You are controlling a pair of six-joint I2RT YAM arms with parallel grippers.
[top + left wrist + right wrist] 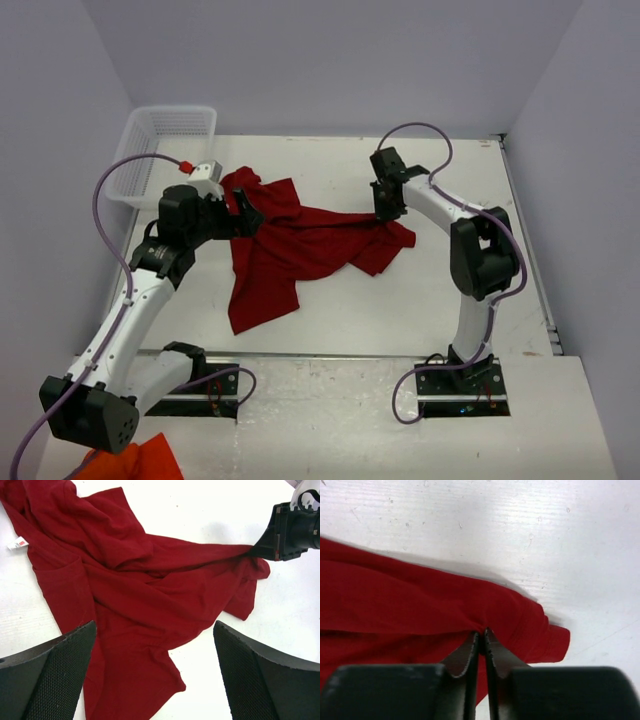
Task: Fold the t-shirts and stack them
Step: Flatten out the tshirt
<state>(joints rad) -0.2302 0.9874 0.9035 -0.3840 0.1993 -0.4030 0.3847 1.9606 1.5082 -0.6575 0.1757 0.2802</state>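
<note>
**White table, one crumpled red tee, right arm pinching a corner**

White table (420, 300) with plain pale walls around it. From the top camera the dark red t-shirt (300, 250) is lying rumpled between the two arms. The right gripper (387, 216) is down on the edge of the shirt nearest to it, and the rest of the cloth runs away from it toward the other arm. The left gripper (243, 213) is at the opposite end, over the bunched-up part, with a long flap trailing back toward the arm bases. A white mesh basket (160, 150) sits in the far corner behind the left gripper, just a small gap from the shirt. A bit of orange cloth (140, 462) pokes in beside the left arm's base.

Left wrist cam: both fingers (55, 675) are spread really wide and nothing is between them. The shirt is spread on the table below and ahead of them. The small white neck label (17, 543) shows off to the far left, and the right gripper is at the shirt's far tip.

Right wrist cam: the two fingers (465, 657) are squeezed almost together with a fold of red fabric caught right at their tips. The cloth fans out to the left, and its hem curls just to the right of them.
</note>
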